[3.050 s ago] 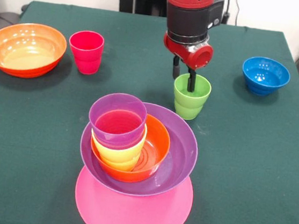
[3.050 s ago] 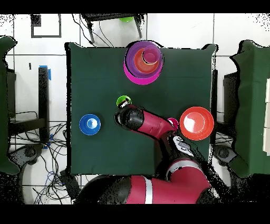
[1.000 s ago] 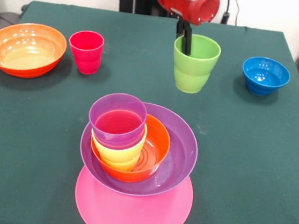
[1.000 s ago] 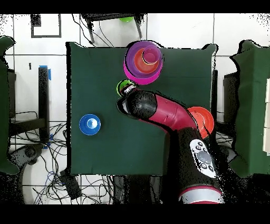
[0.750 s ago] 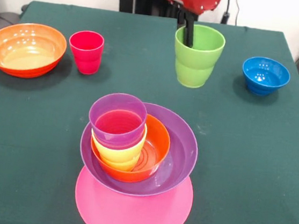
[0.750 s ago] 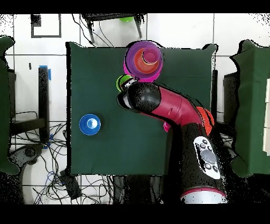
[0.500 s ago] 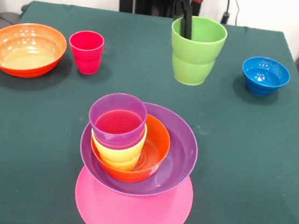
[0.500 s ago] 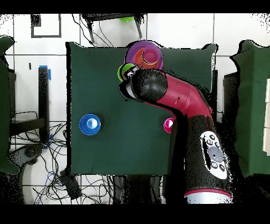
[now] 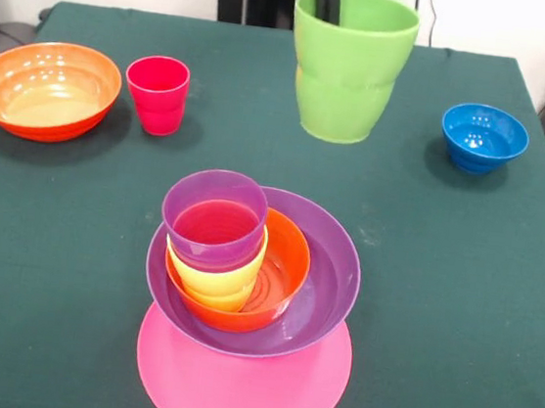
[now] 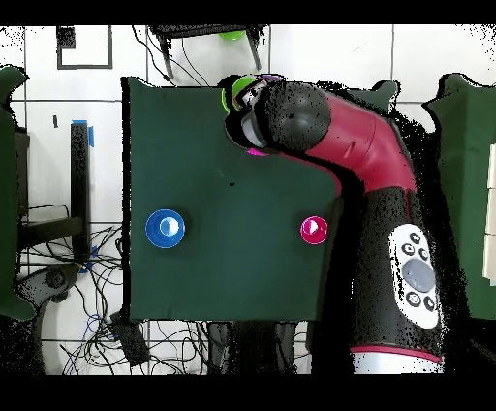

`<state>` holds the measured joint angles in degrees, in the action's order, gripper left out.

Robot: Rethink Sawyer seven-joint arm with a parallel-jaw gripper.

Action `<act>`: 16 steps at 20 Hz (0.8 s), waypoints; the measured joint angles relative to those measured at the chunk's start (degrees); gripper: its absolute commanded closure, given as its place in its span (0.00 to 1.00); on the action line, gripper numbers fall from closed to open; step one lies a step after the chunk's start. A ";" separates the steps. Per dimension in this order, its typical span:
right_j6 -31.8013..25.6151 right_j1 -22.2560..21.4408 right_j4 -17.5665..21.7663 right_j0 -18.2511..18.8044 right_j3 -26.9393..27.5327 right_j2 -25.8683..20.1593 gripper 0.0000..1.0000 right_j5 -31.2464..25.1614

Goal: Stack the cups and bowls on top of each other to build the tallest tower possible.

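front view: the light green cup (image 9: 351, 63) hangs lifted above the desk (image 9: 460, 285), large at the top of the picture, with the dark jaws pinching its far rim, one finger (image 9: 327, 1) inside the cup. below it the tower (image 9: 247, 300) stands near the desk's front edge: the wide pink plate as base, the purple bowl (image 9: 322, 288) on it, the small orange bowl (image 9: 279, 279) nested inside, then the yellow cup (image 9: 215, 278) and the purple cup (image 9: 215, 219) on top. the red cup (image 9: 156, 93) and the large orange bowl (image 9: 44, 87) stand apart at the left, the small blue bowl (image 9: 484, 138) at the right. overhead, the red arm (image 10: 358, 155) reaches across the desk and hides most of the tower.
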<state>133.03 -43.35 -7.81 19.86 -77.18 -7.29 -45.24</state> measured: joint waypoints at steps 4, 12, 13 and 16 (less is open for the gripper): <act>0.00 0.50 0.02 -0.10 5.72 0.01 1.00 -3.34; 0.00 3.64 0.04 -0.15 16.56 0.00 1.00 -8.08; 0.00 4.20 0.04 -0.14 17.82 -0.01 1.00 -8.36; 0.00 5.79 0.04 -0.15 21.02 -0.02 1.00 -8.63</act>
<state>133.03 -37.56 -7.78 19.71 -56.16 -7.31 -53.87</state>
